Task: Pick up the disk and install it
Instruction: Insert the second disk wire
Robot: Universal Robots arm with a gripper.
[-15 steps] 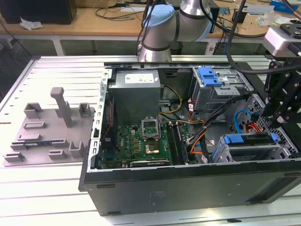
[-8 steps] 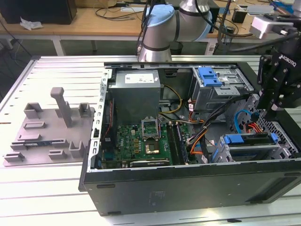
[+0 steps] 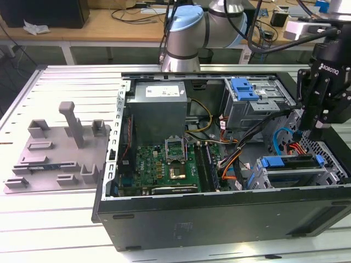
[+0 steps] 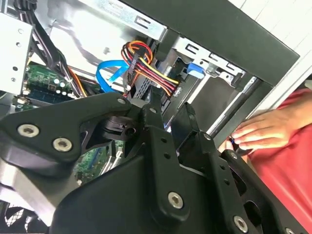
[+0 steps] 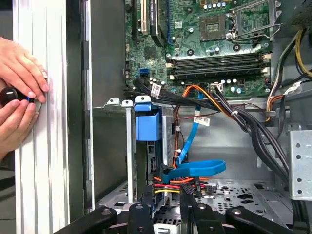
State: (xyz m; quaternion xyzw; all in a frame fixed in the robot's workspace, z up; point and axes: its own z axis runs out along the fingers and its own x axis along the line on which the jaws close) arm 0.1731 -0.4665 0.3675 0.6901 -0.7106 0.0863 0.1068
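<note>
Gripper (image 3: 317, 127) hovers inside the open computer case (image 3: 219, 219), jaws narrow and empty, beside the disk (image 3: 290, 163) seated in its bay; judging by this, installation looks near complete.

We see the hand (image 4: 170, 122) as matt black plastic plates fastened with shiny metal screws. Beneath it, the computer case (image 3: 219, 213) shows a smooth, matt black outer wall, while inside it the drive cage (image 3: 258, 104) is bare, dull grey sheet metal with a glossy blue plastic latch (image 3: 244, 89) on top. Next to that cage, the power supply (image 3: 159, 109) is plain grey metal. The motherboard (image 3: 164, 167) is glossy green. The flat cable (image 5: 195, 168) inside the case is smooth blue plastic. The desk (image 3: 66, 82) under the case is ribbed, pale, satin metal, and the fixture (image 3: 60, 148) beside the case looks like matt grey plastic.
</note>
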